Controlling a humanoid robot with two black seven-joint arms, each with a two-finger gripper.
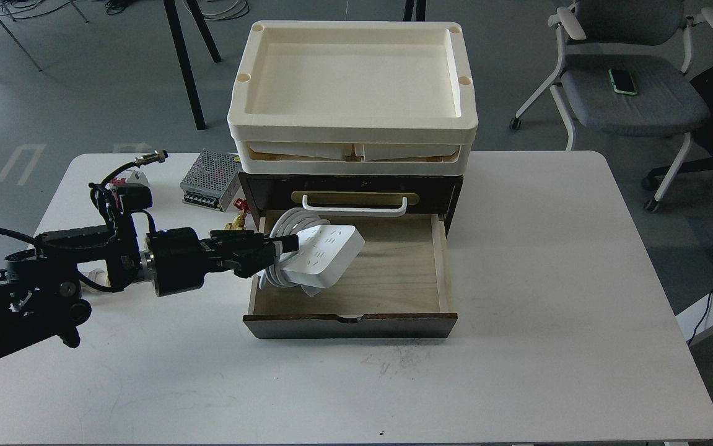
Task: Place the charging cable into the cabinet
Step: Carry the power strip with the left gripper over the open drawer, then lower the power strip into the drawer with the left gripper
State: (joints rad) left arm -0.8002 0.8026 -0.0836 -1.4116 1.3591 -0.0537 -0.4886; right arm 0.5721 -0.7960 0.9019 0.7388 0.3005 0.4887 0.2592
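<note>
Holding charging cable (322, 254) clamped in left gripper (282, 248) by its coiled cord, tilted over left side of cabinet (356, 325) open drawer, reaching in across the side wall so it drops inside, not onto tabletop (548, 279).

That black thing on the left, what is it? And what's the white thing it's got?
It is a robot's left arm, and the picture comes from a camera in the robot's head, looking down at a white table. At the arm's end is its hand, two fingers pinching a charging cable: a white power strip with its cord wrapped round it. The hand holds it over the open drawer of a small brown cabinet. Cream trays sit stacked on top, and a metal box with holes lies behind the arm. The right arm is out of sight.
</note>
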